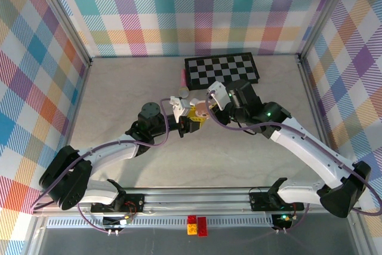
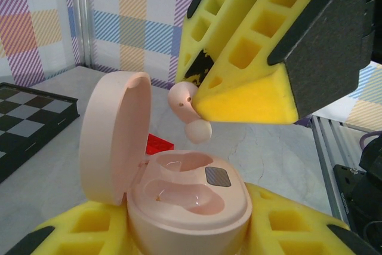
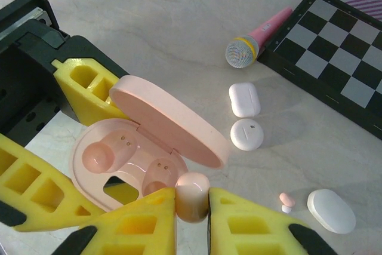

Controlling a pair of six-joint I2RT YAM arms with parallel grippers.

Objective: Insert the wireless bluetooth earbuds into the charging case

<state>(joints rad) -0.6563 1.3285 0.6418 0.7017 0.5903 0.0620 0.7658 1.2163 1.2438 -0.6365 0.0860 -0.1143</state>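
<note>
Earbud [image 2: 188,114] — pale pink, stemless plastic — hung just above the open pink pebble-shaped charging case [image 2: 179,222].
Right gripper [image 3: 191,207] clenched the earbud, left gripper [image 2: 190,242] grasped the case; lowering slowly, bud lined up with a well [image 3: 98,154], seemed wisest.

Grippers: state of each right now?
Left gripper: shut on the open pink charging case.
Right gripper: shut on a pink earbud, above the case.

pale pink earbud [image 3: 191,198], pink case [image 3: 98,150], black-and-white chequered board [image 1: 222,70], pastel plaid walls [image 1: 209,10]
</note>
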